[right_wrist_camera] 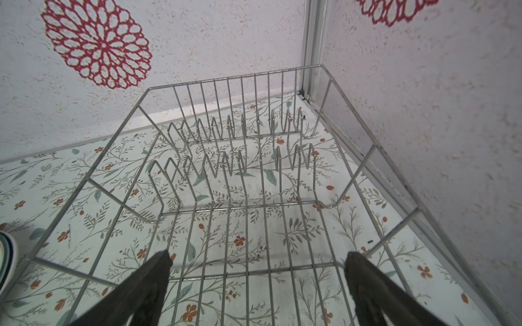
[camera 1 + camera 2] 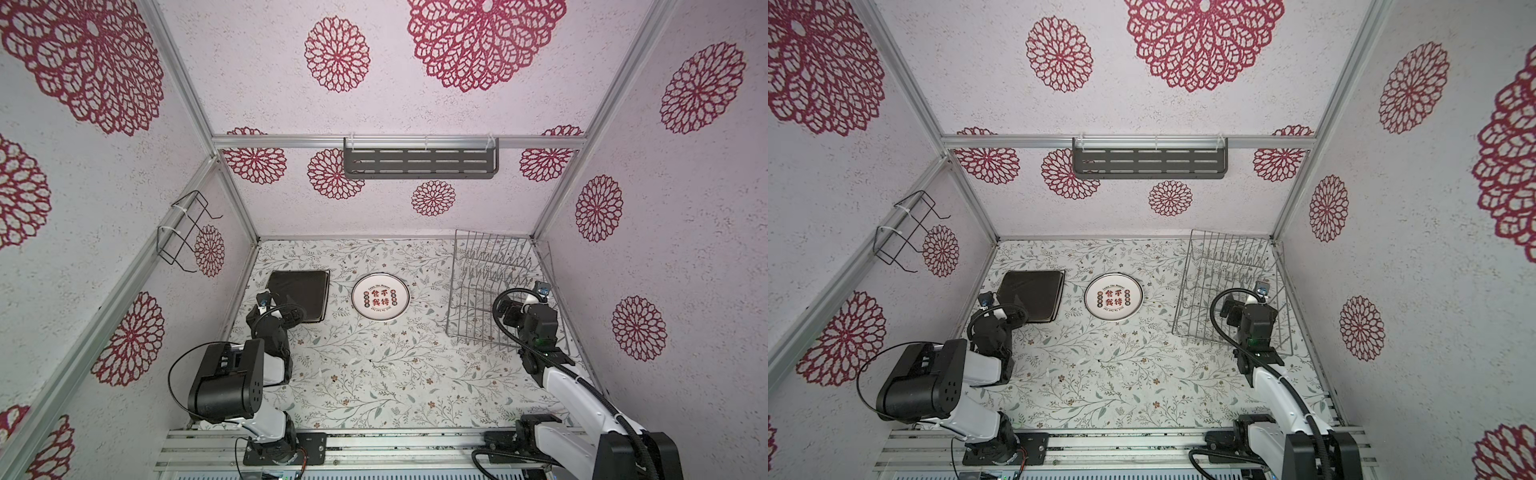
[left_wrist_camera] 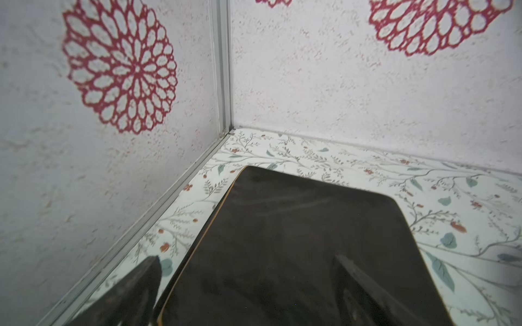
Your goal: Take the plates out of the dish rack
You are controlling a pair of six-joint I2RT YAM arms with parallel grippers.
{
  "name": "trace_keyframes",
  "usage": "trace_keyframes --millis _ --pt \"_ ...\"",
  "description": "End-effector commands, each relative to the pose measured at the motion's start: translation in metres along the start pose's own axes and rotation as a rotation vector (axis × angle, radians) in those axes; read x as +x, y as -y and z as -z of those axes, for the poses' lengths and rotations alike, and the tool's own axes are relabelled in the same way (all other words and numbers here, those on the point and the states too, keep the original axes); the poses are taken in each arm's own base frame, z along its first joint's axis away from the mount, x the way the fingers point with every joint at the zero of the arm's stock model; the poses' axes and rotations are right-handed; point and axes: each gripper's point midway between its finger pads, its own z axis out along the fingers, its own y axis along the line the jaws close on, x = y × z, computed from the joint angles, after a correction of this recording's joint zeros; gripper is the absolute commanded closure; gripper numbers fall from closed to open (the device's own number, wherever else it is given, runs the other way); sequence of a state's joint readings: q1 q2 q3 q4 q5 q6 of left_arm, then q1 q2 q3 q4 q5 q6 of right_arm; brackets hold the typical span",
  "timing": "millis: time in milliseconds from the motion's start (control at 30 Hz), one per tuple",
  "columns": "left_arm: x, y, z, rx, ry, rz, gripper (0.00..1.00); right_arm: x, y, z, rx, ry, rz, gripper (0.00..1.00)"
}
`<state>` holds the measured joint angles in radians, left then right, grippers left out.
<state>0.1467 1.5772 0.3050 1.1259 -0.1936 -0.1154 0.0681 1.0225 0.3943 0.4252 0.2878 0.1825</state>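
Above the dish rack (image 1: 214,210) right gripper (image 1: 258,259) gapes empty, left gripper (image 3: 245,261) likewise over black plate (image 3: 296,211)

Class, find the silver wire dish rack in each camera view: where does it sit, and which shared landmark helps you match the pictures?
Both top views: the dish rack stands right of centre, in the far right corner.
Left wrist: not in it.
Right wrist: it fills the middle.
Landmark: the aluminium corner post just behind it, in all three views showing it.
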Motion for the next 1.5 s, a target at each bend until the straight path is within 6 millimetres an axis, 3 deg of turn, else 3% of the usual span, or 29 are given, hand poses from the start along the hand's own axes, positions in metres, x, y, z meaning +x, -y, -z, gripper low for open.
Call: trace_keyframes --millis 0,633,867,1133,1267,1467 --pt "0.001 0.014 -0.014 0.099 -0.077 0.031 0.03 -0.012 0.011 -0.002 0.055 0.101 0.044 0.01" --pt "0.002 0.016 -0.017 0.088 -0.096 0.012 0.03 0.020 -0.001 -0.028 -0.004 0.152 0.122 0.01" --pt "0.001 0.016 -0.017 0.087 -0.094 0.013 0.03 0.038 0.003 -0.020 -0.020 0.218 0.111 0.01" --pt "-0.004 -0.019 -0.002 -0.097 -0.002 0.095 0.03 0.043 -0.007 -0.029 -0.060 0.179 0.148 0.01" --pt "-0.002 -0.018 -0.005 -0.129 -0.024 0.075 0.03 0.044 0.000 -0.044 0.007 0.123 0.127 0.01" --pt "-0.002 -0.011 -0.010 -0.139 -0.050 0.032 0.03 0.043 0.001 -0.042 0.007 0.131 0.125 0.01"
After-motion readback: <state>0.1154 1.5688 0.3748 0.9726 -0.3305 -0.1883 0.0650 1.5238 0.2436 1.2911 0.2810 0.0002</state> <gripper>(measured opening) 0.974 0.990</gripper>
